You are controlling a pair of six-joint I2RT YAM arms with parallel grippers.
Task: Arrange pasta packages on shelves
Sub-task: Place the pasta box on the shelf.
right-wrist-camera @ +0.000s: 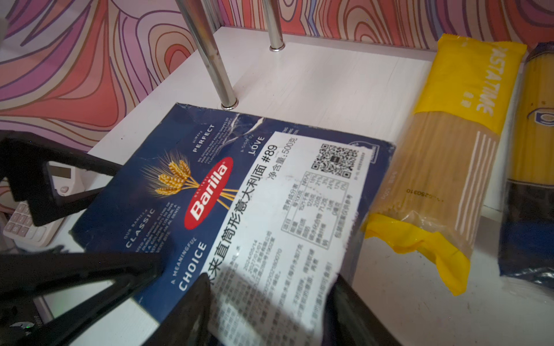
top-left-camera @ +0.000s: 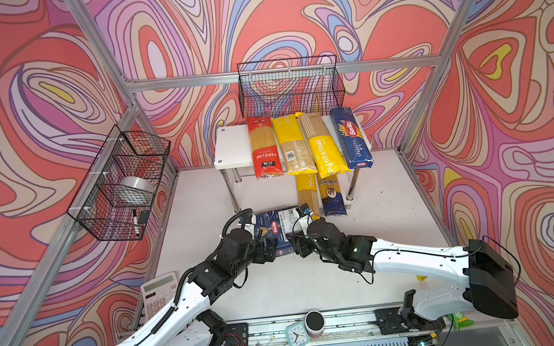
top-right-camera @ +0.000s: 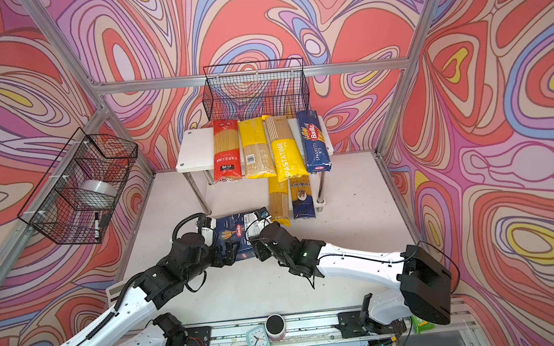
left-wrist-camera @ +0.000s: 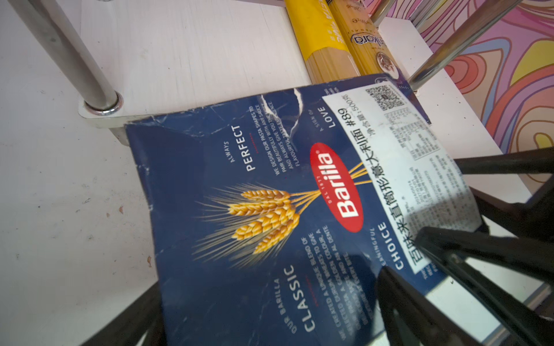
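4 pks (top-left-camera: 264,145) top shelf (top-left-camera: 232,147), 2 lower shelf (left-wrist-camera: 195,60), 1 barilla box (top-left-camera: 275,229)

Four spaghetti packs (top-left-camera: 265,147) atop white rack (top-left-camera: 232,147), two below

The wide Barilla box (top-left-camera: 275,230) is dark blue with a red oval logo, golden wheat ears and a white label. The rack (top-left-camera: 232,143) has white boards and chrome legs. The spaghetti bag (top-left-camera: 265,147) is red, the PASTATIME bag (top-left-camera: 327,152) yellow, the slim Barilla box (top-left-camera: 351,138) blue. The walls (top-left-camera: 39,98) swirl in red, pink, lilac, blue and yellow; the wire baskets (top-left-camera: 290,92) are black.
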